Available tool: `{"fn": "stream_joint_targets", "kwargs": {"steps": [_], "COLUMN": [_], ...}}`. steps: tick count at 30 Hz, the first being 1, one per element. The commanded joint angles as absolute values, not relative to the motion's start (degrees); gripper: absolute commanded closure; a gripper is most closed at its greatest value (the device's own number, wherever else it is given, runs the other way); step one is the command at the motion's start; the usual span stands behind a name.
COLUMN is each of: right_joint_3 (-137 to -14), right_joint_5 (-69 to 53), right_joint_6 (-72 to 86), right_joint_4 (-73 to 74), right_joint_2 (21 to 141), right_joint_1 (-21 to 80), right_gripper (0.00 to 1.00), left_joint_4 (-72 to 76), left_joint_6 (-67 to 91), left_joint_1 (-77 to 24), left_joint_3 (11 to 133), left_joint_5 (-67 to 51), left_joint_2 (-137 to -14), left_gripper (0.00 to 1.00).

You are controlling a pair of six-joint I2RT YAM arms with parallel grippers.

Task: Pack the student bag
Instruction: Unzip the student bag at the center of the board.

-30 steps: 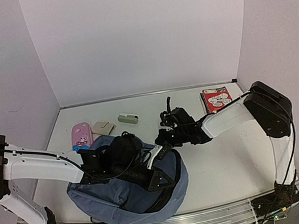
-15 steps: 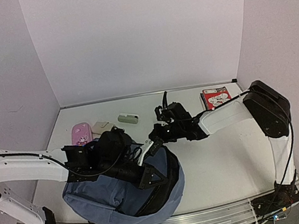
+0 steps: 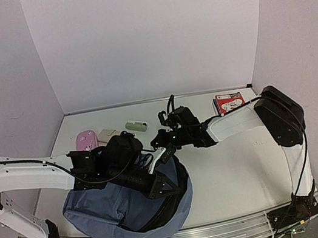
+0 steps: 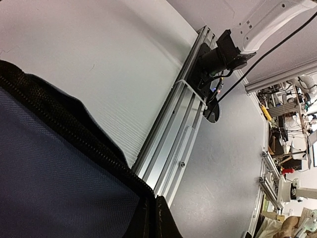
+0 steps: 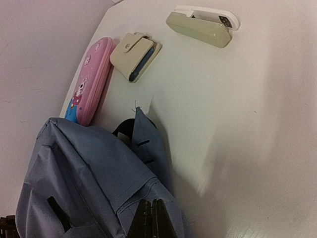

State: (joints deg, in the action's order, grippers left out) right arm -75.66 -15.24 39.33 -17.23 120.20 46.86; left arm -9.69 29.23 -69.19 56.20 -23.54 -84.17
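Observation:
The student bag (image 3: 102, 215), dusty blue with a black zip rim, lies near the front edge of the table, its opening turned to the right. My left gripper (image 3: 158, 184) is shut on the black zip rim at the opening; the left wrist view shows that rim (image 4: 74, 134) running into the closed left gripper (image 4: 157, 220). My right gripper (image 3: 165, 144) is shut on the bag's far edge. In the right wrist view the closed right gripper (image 5: 151, 220) pinches a blue fabric seam of the bag (image 5: 84, 163).
Behind the bag lie a pink pencil case (image 3: 86, 140) (image 5: 91, 82), a beige wallet (image 3: 107, 134) (image 5: 134, 55) and a pale green stapler (image 3: 136, 125) (image 5: 200, 22). A red book (image 3: 230, 104) sits at the back right. The metal rail (image 4: 183, 124) marks the table's front edge.
Both grippers have shifted left, still holding the bag. The bag has slid left with them and its opening is held up more.

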Motion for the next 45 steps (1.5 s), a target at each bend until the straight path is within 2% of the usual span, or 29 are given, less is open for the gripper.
{"fn": "stream_joint_targets", "kwargs": {"steps": [1,22,27,30,34,36,38,41,43,45], "right_joint_3": [-79.25,-84.83,-85.62,-84.28,-80.08,-77.77,-75.30,-72.31,-70.52,-68.93], "right_joint_5": [-16.85,-22.17,-21.77,-20.23,-16.66,-15.17,-13.31,-10.28,-8.91,-7.85], "right_joint_6": [40.00,40.75,40.79,40.05,38.23,37.71,37.76,38.98,39.81,40.35], "right_joint_4": [-23.94,-28.03,-28.29,-28.23,-27.23,-26.87,-26.52,-25.67,-25.61,-25.47], "right_joint_2": [122.10,127.09,127.44,125.73,120.59,117.34,115.04,112.43,110.97,109.50], "right_joint_1": [46.98,47.97,47.93,47.97,47.90,47.87,47.89,47.68,47.50,47.35], "right_gripper": [1.00,1.00,1.00,1.00,1.00,1.00,0.97,0.68,0.62,0.51], "left_joint_4": [-6.01,-0.88,-0.36,-1.52,-3.68,-3.30,-3.22,-4.76,-6.80,-8.39], "left_joint_6": [26.86,25.67,26.09,26.46,27.64,28.97,29.83,31.25,32.49,35.04], "left_joint_1": [-70.35,-70.37,-70.36,-70.34,-69.82,-69.53,-69.15,-68.27,-66.93,-64.30], "left_joint_3": [62.44,67.91,68.00,66.91,64.06,62.19,60.80,59.44,58.92,57.95], "left_joint_5": [-34.17,-43.53,-43.52,-39.01,-28.55,-24.73,-21.19,-14.68,-10.32,-6.05], "left_joint_2": [-88.36,-96.70,-97.15,-95.92,-92.30,-90.03,-87.50,-83.92,-81.88,-79.73], "left_gripper": [1.00,1.00,1.00,0.99,0.81,0.63,0.51,0.33,0.27,0.23]}}
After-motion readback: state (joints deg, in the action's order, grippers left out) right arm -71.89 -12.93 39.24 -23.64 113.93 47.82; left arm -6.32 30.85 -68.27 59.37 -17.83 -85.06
